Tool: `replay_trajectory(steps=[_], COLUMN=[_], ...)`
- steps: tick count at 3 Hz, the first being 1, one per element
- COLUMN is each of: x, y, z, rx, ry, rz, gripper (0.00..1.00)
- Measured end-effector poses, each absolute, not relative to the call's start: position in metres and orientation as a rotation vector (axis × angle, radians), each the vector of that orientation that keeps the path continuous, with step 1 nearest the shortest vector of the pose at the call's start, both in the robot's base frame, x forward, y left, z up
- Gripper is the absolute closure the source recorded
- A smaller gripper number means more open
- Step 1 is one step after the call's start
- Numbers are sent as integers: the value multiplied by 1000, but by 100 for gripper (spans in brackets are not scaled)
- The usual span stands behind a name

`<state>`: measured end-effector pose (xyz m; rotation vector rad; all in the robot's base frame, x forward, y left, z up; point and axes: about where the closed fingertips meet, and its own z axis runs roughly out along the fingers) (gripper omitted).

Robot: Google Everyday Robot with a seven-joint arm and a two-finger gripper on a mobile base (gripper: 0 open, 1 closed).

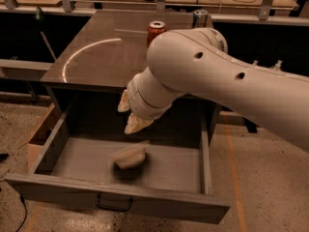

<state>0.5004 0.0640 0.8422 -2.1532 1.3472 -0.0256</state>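
Observation:
My gripper [128, 115] hangs over the back half of an open grey drawer [116, 196], at the end of the big white arm [203, 76]. Its two pale fingertips [135, 125] stand apart, open, with nothing between them. Below it a pale cream object [129, 157] is in the drawer, blurred, with a dark shadow under it. A red soda can [155, 29] stands on the tabletop behind the arm, partly hidden by it.
A second, silver-blue can [199, 17] stands at the back of the dark tabletop [91, 57]. A cardboard box [40, 135] sits on the floor left of the drawer. Shelving with tools runs along the back.

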Motion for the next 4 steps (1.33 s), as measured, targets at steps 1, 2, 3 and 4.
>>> replay_trajectory(steps=[1, 2, 3, 4], x=[507, 511, 517, 526], y=[60, 58, 49, 18], z=[839, 839, 849, 891], rx=[-2167, -2164, -2066, -1898], ry=[1387, 1407, 1403, 1388], rz=[-79, -103, -86, -106], gripper=[0, 0, 0, 0])
